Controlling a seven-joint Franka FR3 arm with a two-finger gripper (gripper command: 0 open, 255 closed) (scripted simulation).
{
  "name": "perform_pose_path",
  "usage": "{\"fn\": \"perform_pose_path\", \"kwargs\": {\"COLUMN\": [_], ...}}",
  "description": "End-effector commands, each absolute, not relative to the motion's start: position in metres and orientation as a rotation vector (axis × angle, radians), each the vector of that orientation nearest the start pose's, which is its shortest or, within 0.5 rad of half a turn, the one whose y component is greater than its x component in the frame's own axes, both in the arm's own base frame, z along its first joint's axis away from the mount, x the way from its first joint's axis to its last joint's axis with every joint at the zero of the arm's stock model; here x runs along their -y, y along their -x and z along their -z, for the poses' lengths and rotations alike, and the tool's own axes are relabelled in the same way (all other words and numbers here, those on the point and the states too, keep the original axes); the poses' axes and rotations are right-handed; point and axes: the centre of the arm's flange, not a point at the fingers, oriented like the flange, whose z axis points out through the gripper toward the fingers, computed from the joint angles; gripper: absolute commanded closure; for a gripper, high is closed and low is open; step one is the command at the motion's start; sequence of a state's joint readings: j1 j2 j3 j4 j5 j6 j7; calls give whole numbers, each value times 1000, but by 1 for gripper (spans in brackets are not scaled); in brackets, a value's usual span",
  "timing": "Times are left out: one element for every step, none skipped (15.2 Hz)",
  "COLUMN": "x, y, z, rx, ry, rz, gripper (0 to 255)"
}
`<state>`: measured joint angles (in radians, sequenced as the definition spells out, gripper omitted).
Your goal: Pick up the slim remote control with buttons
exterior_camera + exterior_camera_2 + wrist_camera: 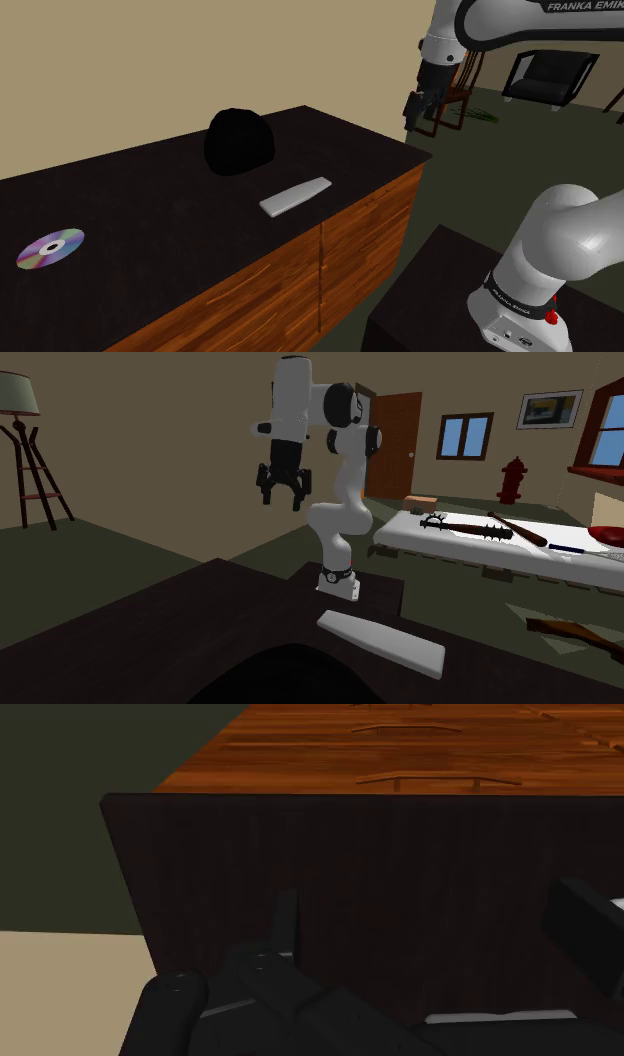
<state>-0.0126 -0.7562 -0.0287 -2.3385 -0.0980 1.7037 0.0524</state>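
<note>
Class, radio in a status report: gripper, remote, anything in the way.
Gripper high near the cabinet end, jaws open, empty. Grey remote flat on its dark top, untouched. Black mound nearby, apart, likely not blocking.

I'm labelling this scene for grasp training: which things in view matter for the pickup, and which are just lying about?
For the job:
slim flat grey remote control
black two-finger end effector, open

Lying about:
shiny round disc
black rounded lump

Shiny disc (50, 248) and black rounded lump (240, 141) well apart on the dark-topped wooden cabinet (360, 230); black armchair (549, 76) beyond.
</note>
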Motion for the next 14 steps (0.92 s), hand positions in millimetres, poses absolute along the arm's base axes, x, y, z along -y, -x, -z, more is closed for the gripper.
{"fn": "perform_pose_path", "kwargs": {"x": [26, 23, 20, 16, 11, 6, 0, -6, -13, -20, -28, -36, -45, -54], "y": [-328, -340, -352, -364, -376, -388, -399, -410, -420, -430, -440, -449, -458, -466], "z": [-602, -599, -595, -592, -588, -584, -580, -576, -572, -568, -564, -560, -556, -552], "rx": [-128, -44, 39, 123, 207, 290, 373, 455, 537, 618, 699, 779, 859, 938], "ry": [3210, 3210, 3208, 3203, 3197, 3188, 3177, 3164, 3148, 3131, 3111, 3089, 3065, 3039], "rz": [196, 191, 185, 179, 174, 168, 162, 155, 149, 143, 136, 130, 123, 117], "gripper": [0, 0, 0, 0, 0, 0, 0, 0, 0, 0, 0, 0, 0, 0]}}
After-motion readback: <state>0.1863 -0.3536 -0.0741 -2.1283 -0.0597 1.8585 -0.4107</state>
